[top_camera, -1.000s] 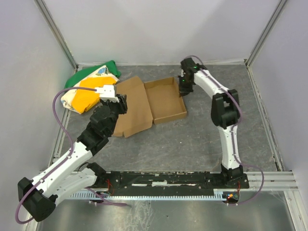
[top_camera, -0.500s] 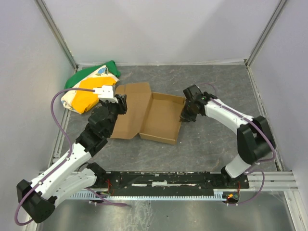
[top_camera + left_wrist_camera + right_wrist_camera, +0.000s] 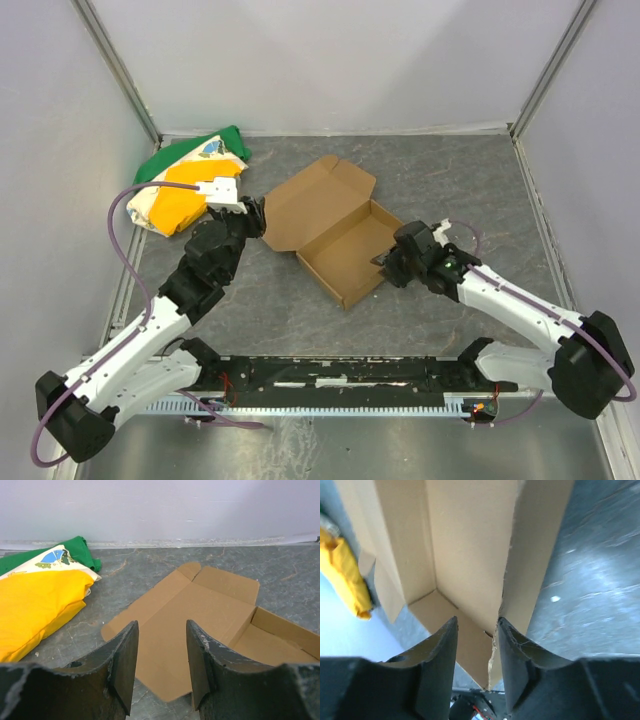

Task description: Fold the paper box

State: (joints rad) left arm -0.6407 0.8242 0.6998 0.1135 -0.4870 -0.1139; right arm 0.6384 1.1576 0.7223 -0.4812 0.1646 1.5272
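Mid-worktop [image 3: 480, 180]: brown paper box [image 3: 345, 255], lid laid open toward far-left corner. In that corner: cloth bundle [image 3: 185, 185]. Left gripper [image 3: 161, 630] parted, near lid. Right gripper [image 3: 476, 625] parted, straddling box wall.

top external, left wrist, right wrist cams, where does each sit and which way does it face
Top external: fixed above and behind the arms, looking down at the grey table; both arms, left tool and right tool show.
Left wrist: on the left arm, facing across the table to the far wall; its dark fingers show.
Right wrist: on the right arm, close up into the brown cardboard box; its fingers show.
Shared: top and left wrist both see the box and yellow, green and white cloth bundle.
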